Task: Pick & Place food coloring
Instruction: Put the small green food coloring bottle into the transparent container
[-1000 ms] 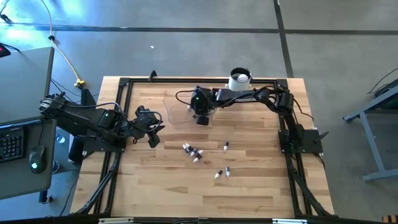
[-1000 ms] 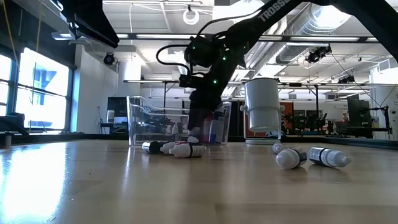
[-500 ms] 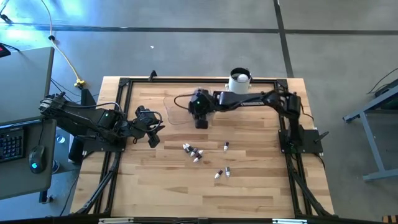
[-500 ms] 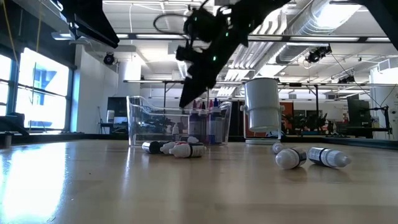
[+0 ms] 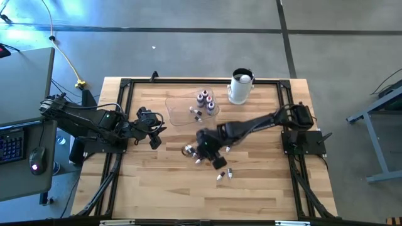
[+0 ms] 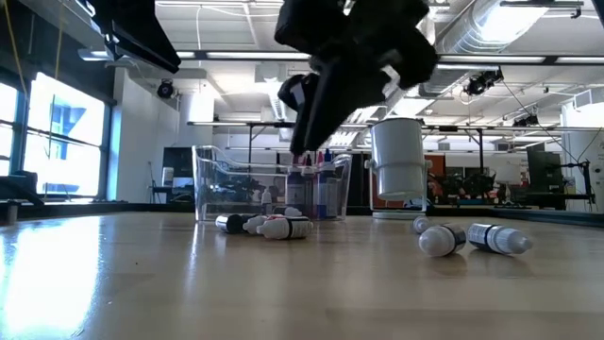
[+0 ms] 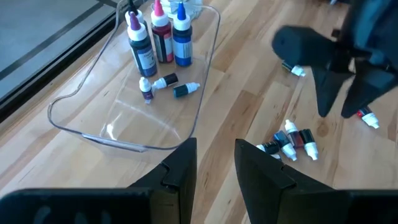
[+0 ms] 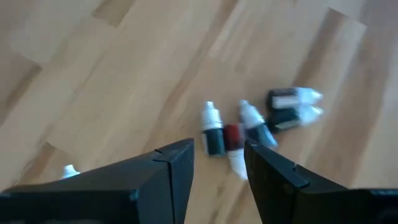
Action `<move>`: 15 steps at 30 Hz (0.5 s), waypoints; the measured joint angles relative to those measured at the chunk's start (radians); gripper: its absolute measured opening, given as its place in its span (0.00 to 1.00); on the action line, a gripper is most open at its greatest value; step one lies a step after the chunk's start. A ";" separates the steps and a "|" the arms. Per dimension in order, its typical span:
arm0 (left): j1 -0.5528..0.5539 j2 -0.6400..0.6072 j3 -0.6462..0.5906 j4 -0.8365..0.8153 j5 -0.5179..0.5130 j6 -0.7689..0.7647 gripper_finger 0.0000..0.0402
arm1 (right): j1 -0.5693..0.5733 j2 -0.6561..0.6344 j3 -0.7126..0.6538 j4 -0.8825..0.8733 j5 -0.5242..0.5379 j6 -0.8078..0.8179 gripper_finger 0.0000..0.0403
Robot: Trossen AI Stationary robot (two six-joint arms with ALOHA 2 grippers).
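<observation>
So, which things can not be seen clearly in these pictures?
- Cluster of small bottles, high view: partly under the right gripper, count unclear.
- Bottle labels, right wrist view: blurred.
- Clear tray contents, low view: the right arm blocks part.
- Left gripper, left wrist view: cut off by the edge.

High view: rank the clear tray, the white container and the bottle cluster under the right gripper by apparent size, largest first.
1. Clear tray, the widest outline.
2. White container.
3. Bottle cluster, partly hidden by the right gripper, so its full spread is unsure; it may rival the container.
</observation>
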 joint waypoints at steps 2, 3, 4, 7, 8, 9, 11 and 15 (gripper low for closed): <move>0.000 0.000 0.000 0.000 0.000 0.000 0.26 | 0.023 0.000 -0.050 0.060 0.011 -0.022 0.33; 0.000 0.000 0.000 0.000 0.000 0.000 0.26 | 0.030 0.000 -0.077 0.100 0.011 -0.032 0.33; 0.000 0.000 0.000 0.000 0.001 0.000 0.26 | 0.034 0.001 -0.105 0.147 0.011 -0.037 0.33; 0.000 0.000 0.000 0.000 0.001 0.000 0.26 | 0.037 0.001 -0.185 0.285 0.011 -0.031 0.33; 0.000 0.000 0.000 0.000 0.001 0.000 0.26 | 0.035 0.001 -0.208 0.325 0.007 -0.028 0.33; 0.000 0.000 0.000 0.000 0.001 0.000 0.26 | 0.031 0.001 -0.228 0.359 0.002 -0.028 0.33; 0.000 0.000 0.000 0.000 0.001 0.000 0.26 | 0.024 0.001 -0.264 0.422 -0.012 -0.028 0.33; 0.000 0.000 0.000 0.000 0.001 0.000 0.26 | 0.010 0.004 -0.325 0.546 -0.031 0.013 0.33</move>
